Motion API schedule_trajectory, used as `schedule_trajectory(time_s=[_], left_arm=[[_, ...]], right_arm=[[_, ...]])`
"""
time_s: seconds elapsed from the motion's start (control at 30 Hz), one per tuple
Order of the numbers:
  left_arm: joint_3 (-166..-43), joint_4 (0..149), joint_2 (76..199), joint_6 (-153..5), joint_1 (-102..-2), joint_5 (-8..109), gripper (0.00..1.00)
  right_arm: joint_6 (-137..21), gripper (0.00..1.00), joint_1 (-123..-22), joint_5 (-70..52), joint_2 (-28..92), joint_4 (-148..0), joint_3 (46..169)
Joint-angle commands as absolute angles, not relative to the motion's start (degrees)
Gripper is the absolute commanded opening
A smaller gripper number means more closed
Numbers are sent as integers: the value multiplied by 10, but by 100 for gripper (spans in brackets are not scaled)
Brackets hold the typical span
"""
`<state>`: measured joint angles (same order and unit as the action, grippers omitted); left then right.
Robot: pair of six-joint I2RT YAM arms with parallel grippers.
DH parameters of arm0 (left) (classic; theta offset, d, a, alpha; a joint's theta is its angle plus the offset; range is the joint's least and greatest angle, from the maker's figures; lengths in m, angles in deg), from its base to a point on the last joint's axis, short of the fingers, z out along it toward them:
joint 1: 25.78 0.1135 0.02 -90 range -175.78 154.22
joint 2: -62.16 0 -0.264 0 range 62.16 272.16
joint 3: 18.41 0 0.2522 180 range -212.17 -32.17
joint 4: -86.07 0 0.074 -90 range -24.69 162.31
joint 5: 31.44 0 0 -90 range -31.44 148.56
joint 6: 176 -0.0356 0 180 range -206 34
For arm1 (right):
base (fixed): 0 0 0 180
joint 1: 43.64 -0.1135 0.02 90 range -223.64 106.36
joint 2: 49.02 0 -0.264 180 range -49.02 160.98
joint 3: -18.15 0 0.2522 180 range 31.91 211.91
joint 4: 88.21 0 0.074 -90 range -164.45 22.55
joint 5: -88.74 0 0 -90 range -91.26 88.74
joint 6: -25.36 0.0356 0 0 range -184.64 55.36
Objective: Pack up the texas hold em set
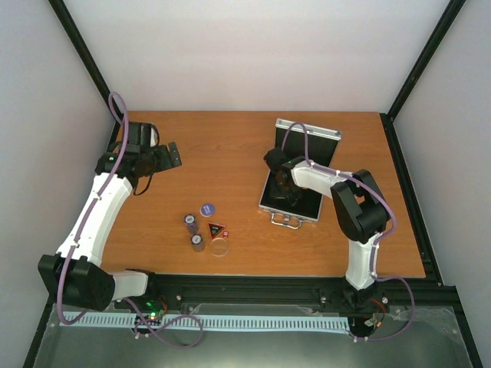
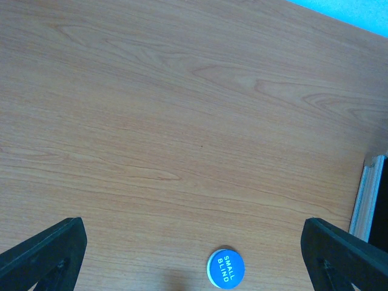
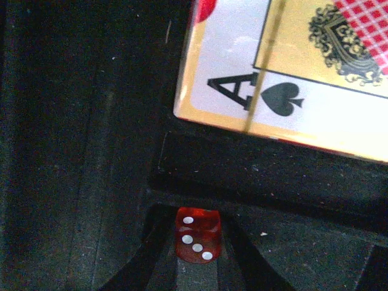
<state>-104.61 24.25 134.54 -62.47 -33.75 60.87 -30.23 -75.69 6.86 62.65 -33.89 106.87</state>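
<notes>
- Pinching a red die [image 3: 197,242], the right gripper [image 3: 195,225] sits inside the case [image 1: 311,139], beside the card box [image 3: 291,73].
- Left gripper [image 1: 170,156] gapes wide above the bench's [image 1: 245,153] far-left corner.

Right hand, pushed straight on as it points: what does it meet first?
Likely the case's black lining, the gripped red die touching first; the card box sits nearby. Depth is unclear.

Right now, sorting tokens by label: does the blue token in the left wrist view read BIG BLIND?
No, the blue token reads SMALL BLIND in white letters.
</notes>
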Motion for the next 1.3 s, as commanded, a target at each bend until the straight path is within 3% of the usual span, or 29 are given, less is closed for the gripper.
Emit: schedule_trajectory(time_s=[0.0, 0.6, 1.27], left_arm=[[-1046, 240, 1353, -636, -334, 604, 100], [-1044, 246, 1382, -638, -334, 600, 100], [-1041, 236, 1388, -656, -334, 612, 100]], right_arm=[[-272, 8, -750, 67, 592, -360, 1054], [-277, 7, -749, 107, 600, -363, 1072], [-257, 6, -741, 66, 632, -370, 1091]])
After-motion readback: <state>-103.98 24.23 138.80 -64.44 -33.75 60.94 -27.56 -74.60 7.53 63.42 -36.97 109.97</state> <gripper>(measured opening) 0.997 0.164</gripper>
